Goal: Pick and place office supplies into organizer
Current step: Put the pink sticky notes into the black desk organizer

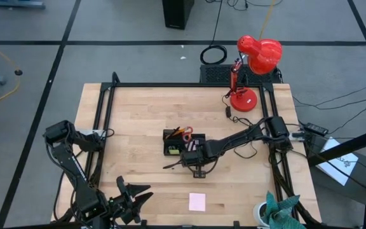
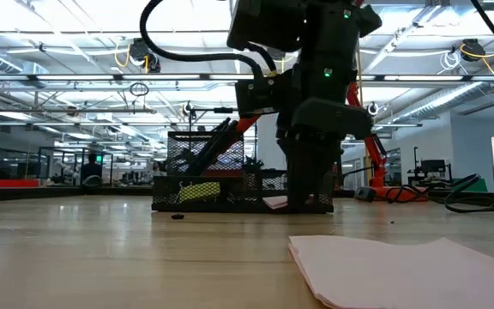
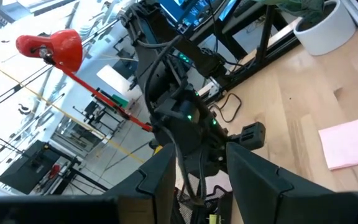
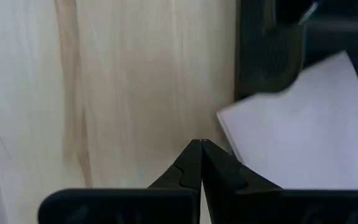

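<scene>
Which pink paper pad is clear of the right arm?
The square pink sticky-note pad lying alone near the table's front edge; the other pale sheet lies against the black mesh organizer, under the right fingers.

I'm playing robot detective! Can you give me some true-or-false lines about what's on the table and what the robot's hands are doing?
1. The pink sticky-note pad lies inside the organizer. False: it lies on the table, apart from it.
2. The right hand is shut. True.
3. The red desk lamp stands at the table's far edge. True.
4. The left hand holds the red-handled scissors. False: it is empty, near the table's front edge; the scissors stand in the organizer.
</scene>
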Tool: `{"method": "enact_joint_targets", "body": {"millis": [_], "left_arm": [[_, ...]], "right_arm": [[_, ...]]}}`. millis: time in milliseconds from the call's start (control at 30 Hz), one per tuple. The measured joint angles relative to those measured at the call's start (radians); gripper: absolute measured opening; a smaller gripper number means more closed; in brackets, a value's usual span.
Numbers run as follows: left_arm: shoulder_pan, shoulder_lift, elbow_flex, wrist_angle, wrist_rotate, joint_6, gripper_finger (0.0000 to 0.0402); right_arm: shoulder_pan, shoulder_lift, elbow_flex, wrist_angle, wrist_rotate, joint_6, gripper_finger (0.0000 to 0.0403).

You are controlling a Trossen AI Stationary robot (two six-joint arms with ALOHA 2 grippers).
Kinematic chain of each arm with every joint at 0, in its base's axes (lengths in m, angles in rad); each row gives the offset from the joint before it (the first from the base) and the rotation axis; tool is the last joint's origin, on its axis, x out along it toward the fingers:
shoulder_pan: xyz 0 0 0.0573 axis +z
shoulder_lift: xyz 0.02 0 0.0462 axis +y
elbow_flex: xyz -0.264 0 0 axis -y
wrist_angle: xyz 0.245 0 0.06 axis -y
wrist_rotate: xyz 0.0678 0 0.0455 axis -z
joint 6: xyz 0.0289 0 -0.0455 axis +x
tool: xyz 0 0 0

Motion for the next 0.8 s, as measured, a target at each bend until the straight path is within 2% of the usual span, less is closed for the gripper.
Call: {"method": "enact_joint_targets", "body": {"millis": [133,567,800], "left_arm": [[0.0,0.0,0.0,-0.001,0.0,-0.005,0.0149],[0.0,-0.001,0.0,-0.032,0.005,-0.034,0.0149],[0.0,-0.001,0.0,-0.037,0.014,-0.043,0.0149]], "right_arm": [[-0.005,0.019,0.002,0.03,-0.019,-0.009,0.0],[-0.036,0.022,0.001,0.031,0.077,-0.008,0.0],[-0.039,0.025,0.001,0.051,0.086,-0.009,0.0]]}}
